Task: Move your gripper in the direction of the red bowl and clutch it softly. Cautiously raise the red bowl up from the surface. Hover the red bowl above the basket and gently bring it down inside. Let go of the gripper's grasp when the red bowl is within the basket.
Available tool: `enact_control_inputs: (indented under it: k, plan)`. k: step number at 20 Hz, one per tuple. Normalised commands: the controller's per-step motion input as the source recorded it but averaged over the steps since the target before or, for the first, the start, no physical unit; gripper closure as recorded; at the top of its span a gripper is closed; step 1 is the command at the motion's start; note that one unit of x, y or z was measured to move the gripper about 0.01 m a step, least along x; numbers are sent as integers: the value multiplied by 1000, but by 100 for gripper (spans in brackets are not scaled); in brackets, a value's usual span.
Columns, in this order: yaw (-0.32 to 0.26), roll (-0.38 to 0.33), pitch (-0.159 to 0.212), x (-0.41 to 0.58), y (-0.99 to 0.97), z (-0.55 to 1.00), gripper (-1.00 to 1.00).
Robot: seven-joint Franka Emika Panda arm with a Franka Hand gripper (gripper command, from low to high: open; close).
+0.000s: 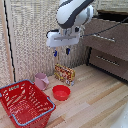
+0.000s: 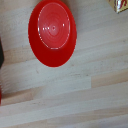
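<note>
The red bowl (image 1: pixel 61 92) sits upright and empty on the wooden floor, just to the exterior view's right of the basket (image 1: pixel 20 90). The basket is large, red, lattice-sided with a light blue-grey rim, and stands at the exterior view's lower left. My gripper (image 1: pixel 61 52) hangs well above the bowl, fingers pointing down, open and holding nothing. In the wrist view the red bowl (image 2: pixel 52 33) shows from above, round with a flat inner base; a dark sliver of one finger (image 2: pixel 1 52) shows at the frame edge.
A pink cup (image 1: pixel 42 80) stands behind the basket. A colourful snack packet (image 1: pixel 64 74) stands just behind the bowl, its corner in the wrist view (image 2: pixel 120 5). A wooden drawer unit (image 1: pixel 107 47) is at the exterior view's right; a woven screen stands behind.
</note>
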Motion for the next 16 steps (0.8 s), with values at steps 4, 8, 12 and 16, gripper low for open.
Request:
enact_control_inputs:
  k: [4, 8, 12, 16]
  plan:
    - [-24, 0, -1, -619, -16, -294, -100]
    - [-8, 0, 4, -650, -21, -243, -100]
    - [-7, 0, 0, -496, -2, -284, -100]
    - [0, -1, -4, -173, 0, -439, -100]
